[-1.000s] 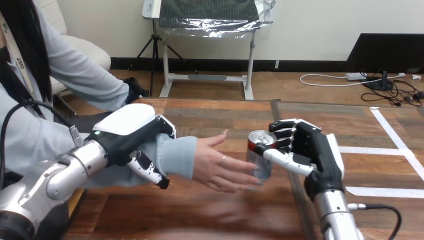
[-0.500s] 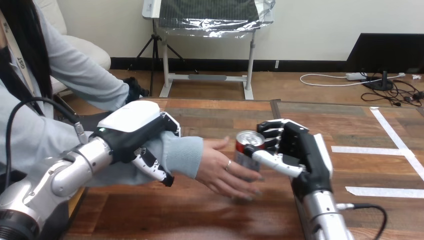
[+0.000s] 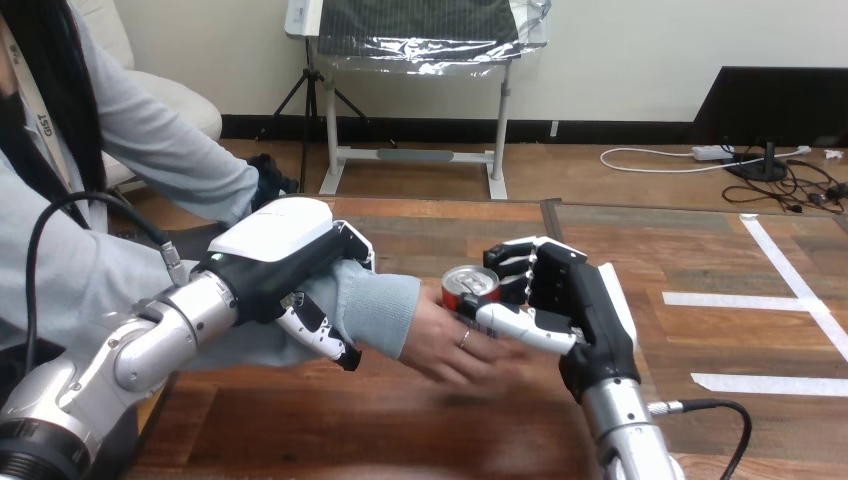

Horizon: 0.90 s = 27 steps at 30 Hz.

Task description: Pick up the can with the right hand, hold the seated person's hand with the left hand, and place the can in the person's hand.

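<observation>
Head view: the can point(image 3: 468, 286) sits upright against the person's hand point(image 3: 440, 345), above the table point(image 3: 400, 430). The right robot hand point(image 3: 570, 300) is clamped round the can, and the left robot hand point(image 3: 285, 262) curls round the person's sleeved forearm point(image 3: 375, 305).

Shiny metal can point(image 3: 470, 284) (matt wooden table point(image 3: 420, 425))
</observation>
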### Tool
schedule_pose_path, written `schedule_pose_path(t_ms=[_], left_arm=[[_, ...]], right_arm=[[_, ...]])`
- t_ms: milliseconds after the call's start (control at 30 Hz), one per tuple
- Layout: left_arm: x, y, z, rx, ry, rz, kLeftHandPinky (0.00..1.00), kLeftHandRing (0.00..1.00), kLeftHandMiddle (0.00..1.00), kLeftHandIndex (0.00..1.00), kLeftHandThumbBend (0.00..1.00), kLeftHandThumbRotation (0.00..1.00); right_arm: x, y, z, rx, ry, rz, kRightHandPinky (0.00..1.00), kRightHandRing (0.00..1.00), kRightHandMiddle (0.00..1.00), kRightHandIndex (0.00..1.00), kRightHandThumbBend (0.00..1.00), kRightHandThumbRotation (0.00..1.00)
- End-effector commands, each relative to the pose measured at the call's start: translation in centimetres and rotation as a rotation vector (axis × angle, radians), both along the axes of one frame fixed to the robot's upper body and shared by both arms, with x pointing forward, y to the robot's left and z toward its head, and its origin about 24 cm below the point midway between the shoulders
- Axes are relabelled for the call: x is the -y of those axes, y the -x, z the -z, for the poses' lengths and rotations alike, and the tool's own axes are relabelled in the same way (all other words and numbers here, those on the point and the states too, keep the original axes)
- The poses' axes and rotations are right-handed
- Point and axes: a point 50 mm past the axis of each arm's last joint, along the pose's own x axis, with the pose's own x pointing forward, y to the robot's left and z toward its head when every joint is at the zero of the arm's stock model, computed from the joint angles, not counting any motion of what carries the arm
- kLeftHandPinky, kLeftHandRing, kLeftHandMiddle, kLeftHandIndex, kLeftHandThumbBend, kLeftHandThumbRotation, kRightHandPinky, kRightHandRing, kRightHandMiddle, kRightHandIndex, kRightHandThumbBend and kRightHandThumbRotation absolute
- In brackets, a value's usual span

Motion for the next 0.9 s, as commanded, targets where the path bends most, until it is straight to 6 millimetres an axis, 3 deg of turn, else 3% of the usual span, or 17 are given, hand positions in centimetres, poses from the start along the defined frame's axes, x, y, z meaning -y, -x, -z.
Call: schedule_pose_path(t_ms=[0,867], left_arm=[[1.9,-0.8,-3.0,0.135,0.109,0.051,0.22,0.28,0.35,0.38,0.89,0.00],[2.2,-0.9,-2.4,0.109,0.128,0.054,0.22,0.28,0.36,0.39,0.89,0.00]], right_arm=[[-1.0,-1.8,-3.7,0.174,-0.007,-0.026,0.34,0.39,0.46,0.51,0.80,0.00],[-2.1,-2.2,-4.8,0.207,-0.038,-0.042,0.34,0.39,0.46,0.51,0.80,0.00]])
